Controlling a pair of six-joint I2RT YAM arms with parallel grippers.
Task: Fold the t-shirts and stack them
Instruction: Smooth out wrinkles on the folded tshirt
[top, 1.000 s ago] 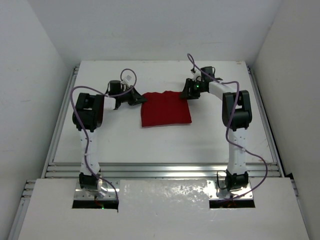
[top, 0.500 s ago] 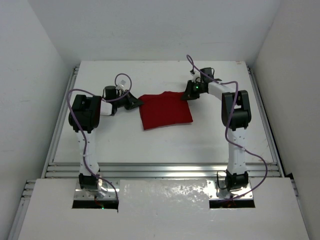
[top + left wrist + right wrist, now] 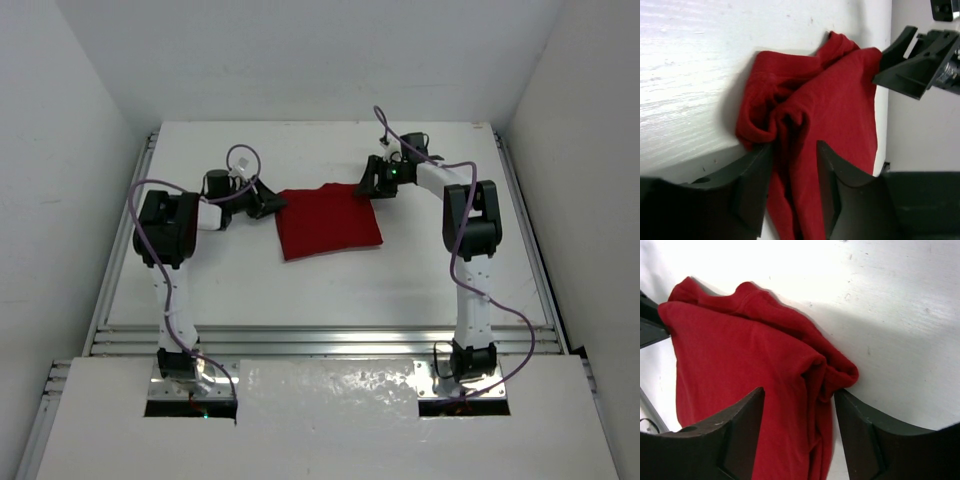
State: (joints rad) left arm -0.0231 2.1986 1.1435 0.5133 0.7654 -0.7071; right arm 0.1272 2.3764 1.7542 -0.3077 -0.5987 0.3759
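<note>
The dark red short-sleeved cotton t-shirt point(image 3: 330, 222) lies folded into a rough rectangle on the white counter point(image 3: 330, 290), towards the far middle and between the two arms. The left tool point(image 3: 268, 203) sits low at the garment's far left corner. The left wrist view shows its fingers apart, with a bunched fold of the cloth lying in the gap and one finger touching the bunched fabric. The right tool point(image 3: 372, 183) sits at the far right corner. The right wrist view shows its fingers wide apart, straddling the rolled edge of that corner without pinching it. The two tools face one another across the shirt's far edge. That edge is rumpled at both corners, while the near part lies flat on the counter.
</note>
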